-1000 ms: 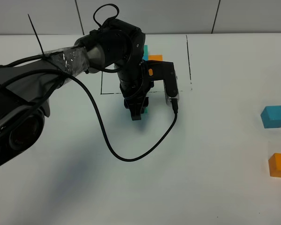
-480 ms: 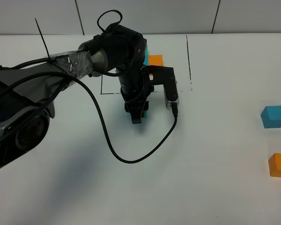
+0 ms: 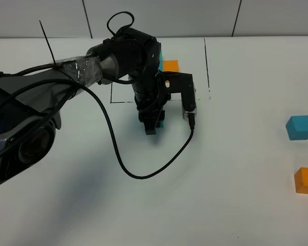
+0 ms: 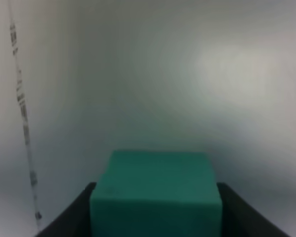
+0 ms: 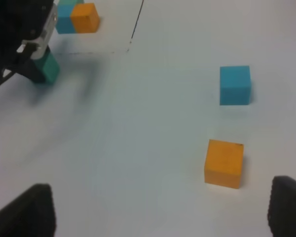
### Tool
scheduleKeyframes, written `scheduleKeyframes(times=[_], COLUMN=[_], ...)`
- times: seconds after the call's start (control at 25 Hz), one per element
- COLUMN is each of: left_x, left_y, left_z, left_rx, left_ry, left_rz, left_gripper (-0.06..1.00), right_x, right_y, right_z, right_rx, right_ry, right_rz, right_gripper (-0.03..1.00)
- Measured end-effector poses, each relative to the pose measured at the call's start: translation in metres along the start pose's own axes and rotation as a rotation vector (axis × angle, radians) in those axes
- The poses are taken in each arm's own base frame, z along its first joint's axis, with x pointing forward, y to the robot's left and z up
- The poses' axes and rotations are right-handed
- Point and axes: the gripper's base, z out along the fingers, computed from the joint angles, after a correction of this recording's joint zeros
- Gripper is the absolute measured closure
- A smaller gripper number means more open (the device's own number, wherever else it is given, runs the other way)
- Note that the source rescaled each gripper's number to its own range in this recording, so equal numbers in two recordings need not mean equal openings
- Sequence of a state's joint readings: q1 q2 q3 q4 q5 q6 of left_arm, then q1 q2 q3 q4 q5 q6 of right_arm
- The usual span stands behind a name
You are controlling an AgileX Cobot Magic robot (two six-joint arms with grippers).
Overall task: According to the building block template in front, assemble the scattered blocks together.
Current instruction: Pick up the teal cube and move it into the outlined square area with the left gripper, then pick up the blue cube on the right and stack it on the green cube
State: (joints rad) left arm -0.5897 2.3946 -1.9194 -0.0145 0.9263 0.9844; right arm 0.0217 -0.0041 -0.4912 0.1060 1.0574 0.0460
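At centre frame, left gripper (image 3: 151, 123): jaws clamped on teal-green cube (image 4: 156, 192), just below template (image 3: 170, 65).
Right gripper (image 5: 158, 215): jaws apart.
My read: blue cube (image 3: 300, 127), orange cube (image 3: 306, 180) at right edge, nearer right gripper.

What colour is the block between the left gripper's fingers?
The block is teal-green, clearest in the left wrist view.

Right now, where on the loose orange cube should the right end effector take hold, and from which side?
Take the orange cube by two opposite side faces, coming down from above. It sits flat on the table, apart from the blue cube, so every side is free; the open right end effector likely fits over it.
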Motion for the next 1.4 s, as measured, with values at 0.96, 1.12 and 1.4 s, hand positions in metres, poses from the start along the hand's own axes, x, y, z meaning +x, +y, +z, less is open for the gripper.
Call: scheduleKeyframes(times=[0.96, 1.12, 1.4], left_x=[0.026, 0.073, 0.172], left_y=[0.017, 0.03, 0.026], left_z=[-0.08, -0.101, -0.122], left_rx=[-0.118, -0.141, -0.118], left_ry=[-0.071, -0.083, -0.013], left_rz=[-0.452, -0.667, -1.015], left_gripper=[-0.06, -0.06, -0.06], right_x=[0.0, 0.0, 0.0], right_y=[0.0, 0.0, 0.0], right_z=[0.0, 0.0, 0.0], right_rx=[0.0, -0.001, -0.001], right_ry=[0.0, 0.0, 0.0], right_rz=[0.0, 0.0, 0.0], right_gripper=[0.23, 0.23, 0.23])
